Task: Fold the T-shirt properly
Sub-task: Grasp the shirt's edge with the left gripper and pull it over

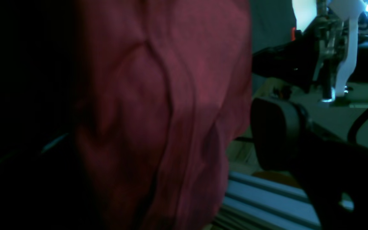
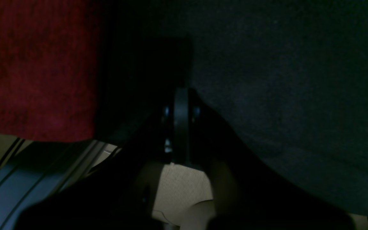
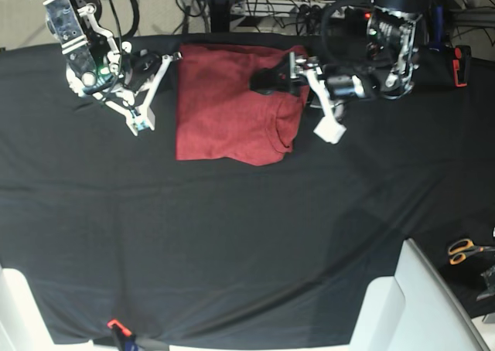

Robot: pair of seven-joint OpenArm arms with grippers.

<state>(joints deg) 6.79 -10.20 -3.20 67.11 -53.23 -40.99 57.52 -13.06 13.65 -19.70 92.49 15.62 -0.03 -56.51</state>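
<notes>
T-shirt (image 3: pixel 228 103) lies already folded into a compact block near the far edge of the black tabletop (image 3: pixel 232 243), between the two arms, its long axis running across the base view; the left hand (image 3: pixel 298 84), jaws spread wide and gripping nothing, sits over the shirt's edge and is the nearer; the right hand (image 3: pixel 143 84), closed and empty, stands just beside the opposite edge; no containers are in view.

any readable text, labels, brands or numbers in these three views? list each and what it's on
None can be read.
T-shirt: plain red cloth, no print or tag showing.
Black tablecloth: no markings.
Both arms: no label legible in the base view; wrist views too dark and blurred.
Scissors: too small to tell.
</notes>
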